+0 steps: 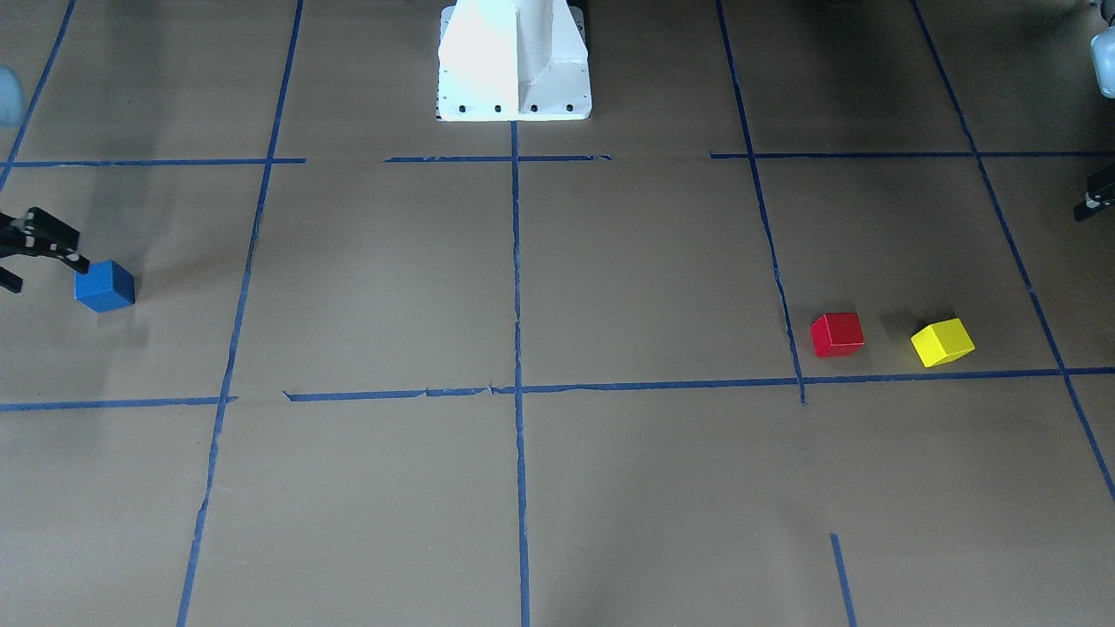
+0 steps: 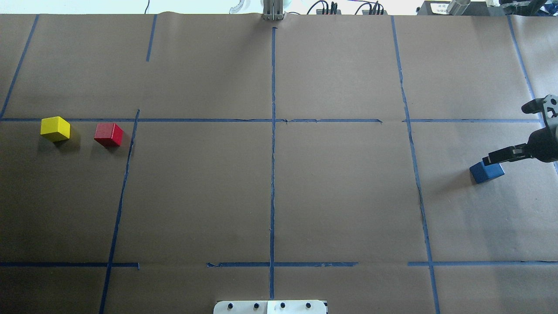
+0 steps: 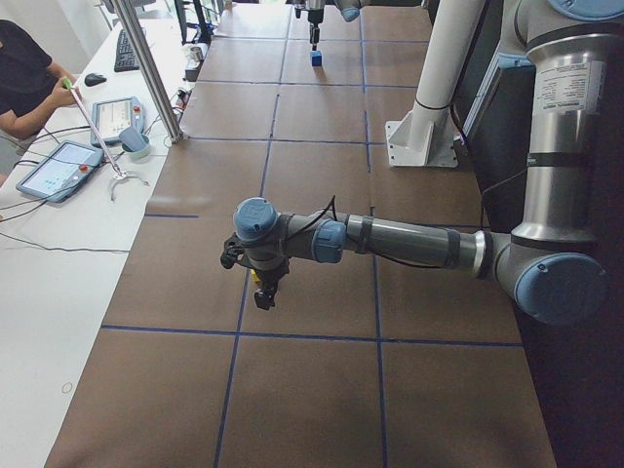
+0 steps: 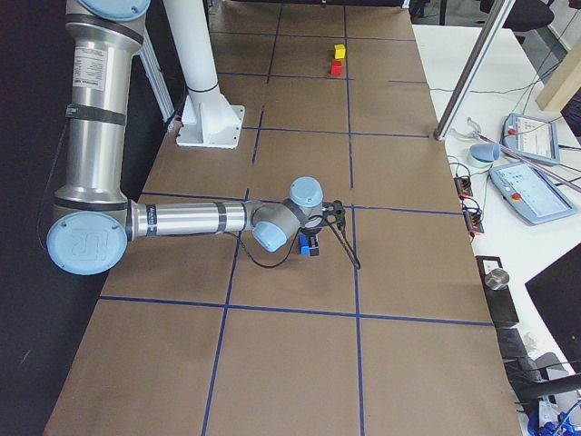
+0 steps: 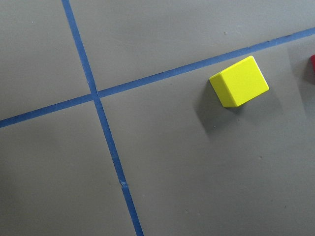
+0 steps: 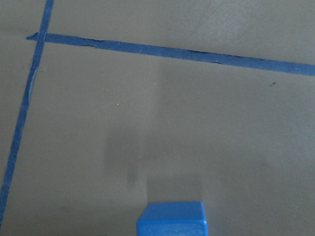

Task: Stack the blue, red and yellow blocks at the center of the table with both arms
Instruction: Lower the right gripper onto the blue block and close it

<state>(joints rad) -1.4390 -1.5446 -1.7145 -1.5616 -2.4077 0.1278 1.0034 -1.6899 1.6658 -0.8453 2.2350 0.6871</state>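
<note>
At the 3 o'clock edge of the bench (image 2: pixel 340 196), overhead view, the right end effector (image 1: pixel 43 261) hangs spread and empty, the blue block (image 2: pixel 487 171) just beside it. It should centre over the block, square its jaws to two flat faces, then descend. The left end effector (image 3: pixel 265 292) hovers toward 9 o'clock near the yellow block (image 2: pixel 55 128); its opening I cannot tell. Counted: one blue, one red block (image 2: pixel 108 134), one yellow, two end effectors.
</note>
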